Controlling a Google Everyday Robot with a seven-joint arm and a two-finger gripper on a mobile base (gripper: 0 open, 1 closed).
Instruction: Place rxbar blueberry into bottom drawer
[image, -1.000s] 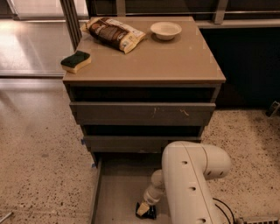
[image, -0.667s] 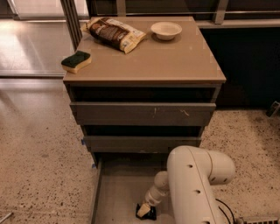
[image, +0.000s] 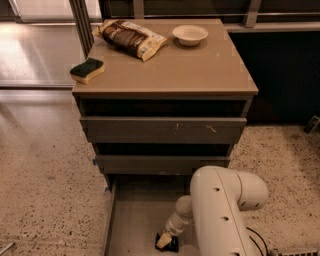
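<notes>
Arm housing (image: 220, 210) edged slightly right; hand (image: 165, 241) barely shifted, low over the bottom drawer (image: 134, 220) floor near its front. Dark rxbar blueberry (image: 173, 245) sits at the hand. Grip state: cannot tell. Judgement: release is next.

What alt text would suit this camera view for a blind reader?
A white robot arm reaches down into the pulled-out bottom drawer of a brown cabinet, its gripper low over the drawer floor. On the cabinet top lie a sponge, a snack bag and a bowl.
</notes>
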